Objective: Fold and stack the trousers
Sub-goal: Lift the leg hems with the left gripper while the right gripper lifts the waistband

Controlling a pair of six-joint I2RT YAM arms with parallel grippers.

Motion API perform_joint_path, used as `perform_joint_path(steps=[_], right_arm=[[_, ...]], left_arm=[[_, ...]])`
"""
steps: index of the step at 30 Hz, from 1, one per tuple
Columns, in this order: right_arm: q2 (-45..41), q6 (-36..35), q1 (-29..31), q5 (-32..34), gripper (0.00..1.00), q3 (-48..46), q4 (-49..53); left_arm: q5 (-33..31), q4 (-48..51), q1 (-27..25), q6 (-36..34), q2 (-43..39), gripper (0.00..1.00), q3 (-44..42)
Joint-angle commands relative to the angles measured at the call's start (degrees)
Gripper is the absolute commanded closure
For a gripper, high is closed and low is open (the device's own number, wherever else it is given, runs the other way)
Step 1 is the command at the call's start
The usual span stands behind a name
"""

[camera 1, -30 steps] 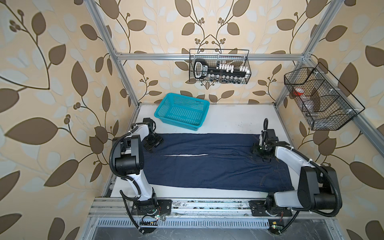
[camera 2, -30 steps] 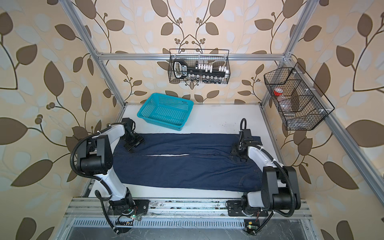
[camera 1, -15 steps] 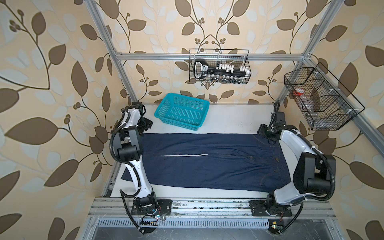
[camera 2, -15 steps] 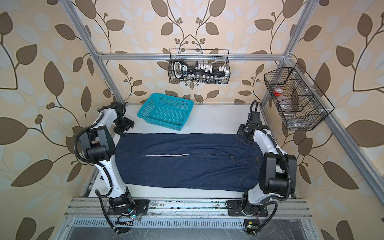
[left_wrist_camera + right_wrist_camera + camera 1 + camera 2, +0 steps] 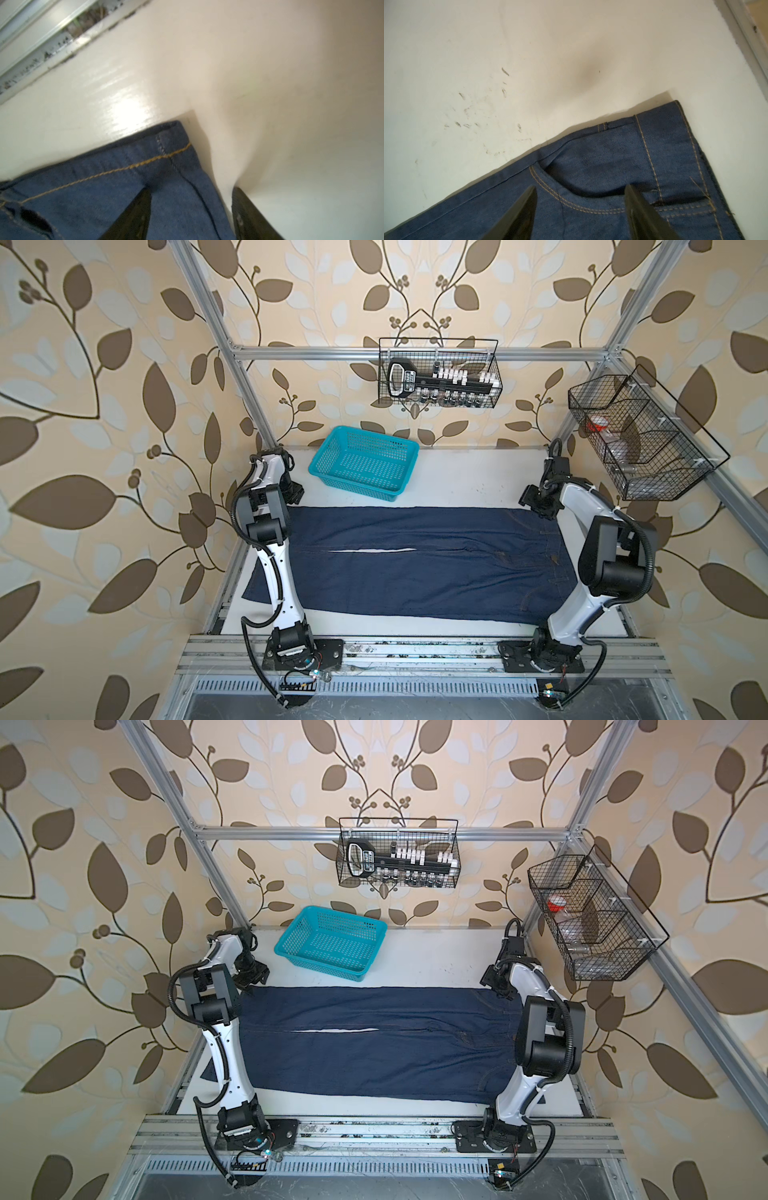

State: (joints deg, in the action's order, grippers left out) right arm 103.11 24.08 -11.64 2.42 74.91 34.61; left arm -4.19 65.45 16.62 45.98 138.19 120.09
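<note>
Cloth covers most of the white counter (image 5: 457, 485): the long dark navy-blue denim trousers (image 5: 415, 572) lie flat and unfolded across it in both top views, waist toward the right arm and leg ends toward the left arm, with a thin pale slit of counter showing between the two legs. A teal perforated plastic basket (image 5: 365, 464) stands on the counter behind the trousers, near their far edge but apart from it. The left gripper (image 5: 293, 493) hangs at the far left corner of the trousers, over the hem of the far leg. In the left wrist view its jaws (image 5: 191, 189) stand apart, one black finger over the denim with its orange hem stitching (image 5: 104, 197) and the other over bare counter just past the cloth's edge. That view is blurred, so I cannot tell whether the fingertips touch anything. The right gripper (image 5: 536, 504) hangs at the far right corner, over the waistband. In the right wrist view its jaws (image 5: 581, 186) are likewise apart, both fingers above the denim (image 5: 612, 166) beside a curved pocket opening with double tan stitching; nothing is clamped between them. Two black wire baskets hang on the frame, one on the back rail (image 5: 440, 373) and one on the right rail (image 5: 640, 439).
</note>
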Motion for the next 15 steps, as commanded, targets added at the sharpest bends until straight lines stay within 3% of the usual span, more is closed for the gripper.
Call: perform_joint_path(steps=[1,11,15], right_arm=[[2.82,2.08,-0.10,2.72,0.32,3.43,3.28],[10.80,9.50,0.01,12.61,0.34,11.69,9.41],[12.47,10.94,-0.11,12.70,0.36,12.39,9.34]], left_arm=[[-2.90,3.98,0.78,-2.04,1.31,0.42,2.07],[-0.06,2.74,0.86,-3.21,2.24,0.78,-1.65],[1.14,1.87,1.00,-3.53,1.73,0.97,-2.23]])
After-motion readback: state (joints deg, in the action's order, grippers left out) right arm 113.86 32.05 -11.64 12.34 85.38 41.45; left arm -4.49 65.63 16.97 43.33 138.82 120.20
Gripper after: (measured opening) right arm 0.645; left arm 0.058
